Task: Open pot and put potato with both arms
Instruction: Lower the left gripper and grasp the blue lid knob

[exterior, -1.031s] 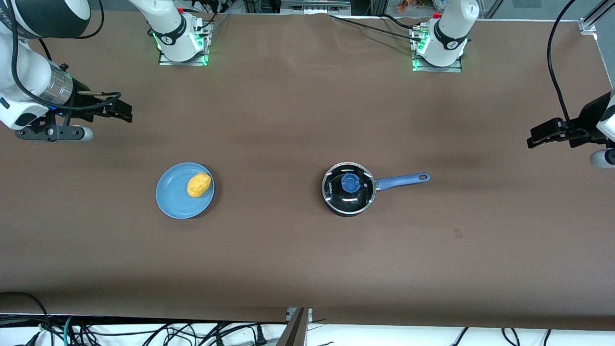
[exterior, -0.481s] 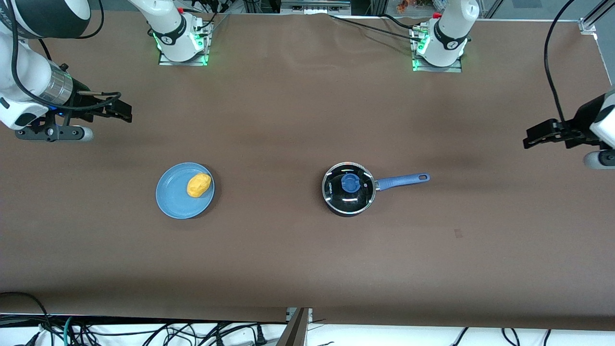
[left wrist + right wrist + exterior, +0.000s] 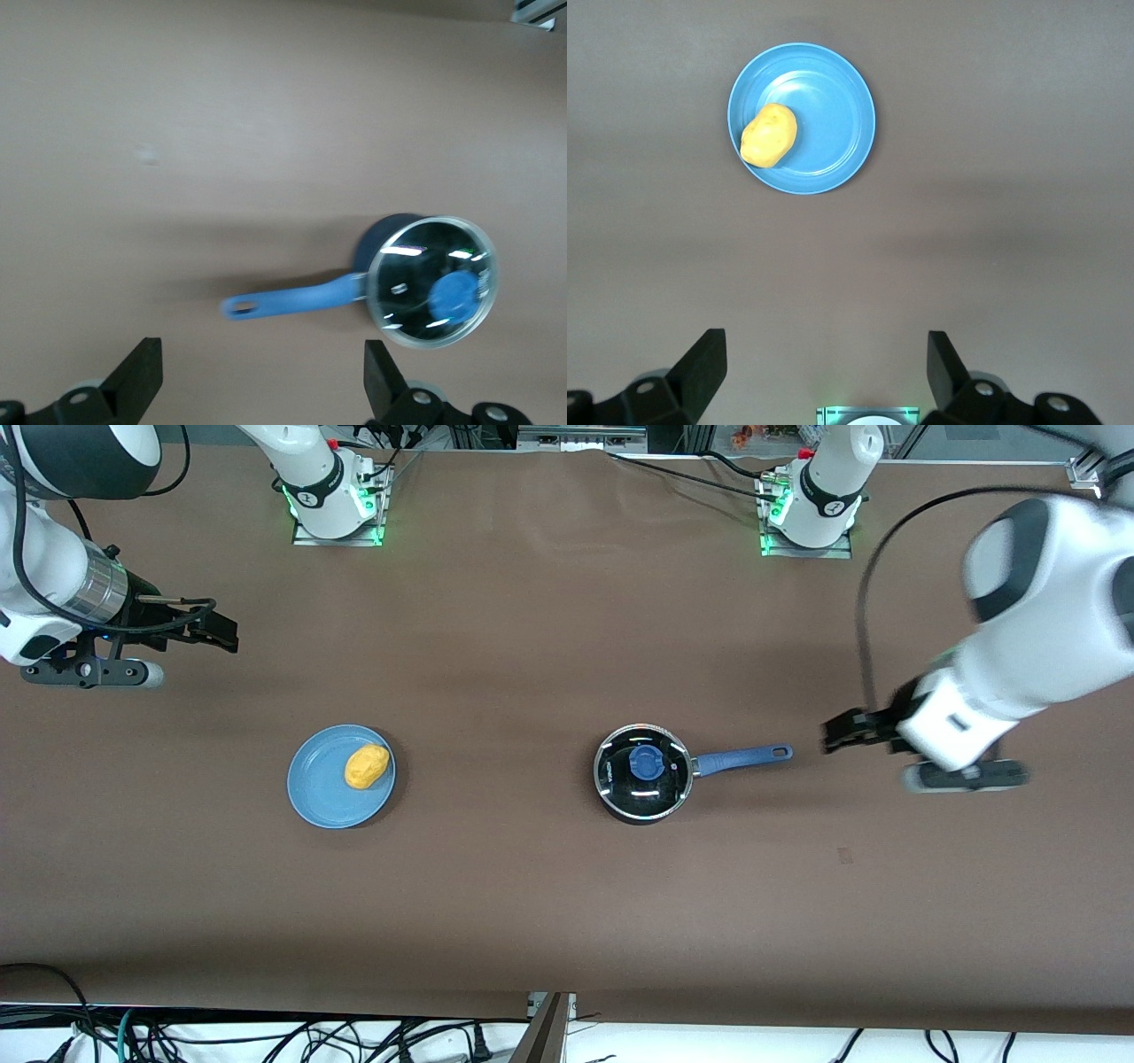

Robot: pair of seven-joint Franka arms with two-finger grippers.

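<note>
You are looking at a brown tabletop (image 3: 532, 886) carrying two items. The pot (image 3: 643, 772) is sitting toward the left arm's end, glass lid on, blue handle pointing at that end. A light-blue plate (image 3: 323, 797) is lying well apart toward the right arm's end, level with it.

Bare table (image 3: 532, 646) around lidded pot (image 3: 643, 772) — unobstructed

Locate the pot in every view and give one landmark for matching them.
Front view: the pot stands on the table, lid on, nearer the left arm's end than the plate.
Left wrist view: the pot shows ahead of the open left pincer.
Right wrist view: not in it.
Shared landmark: its blue handle.
</note>
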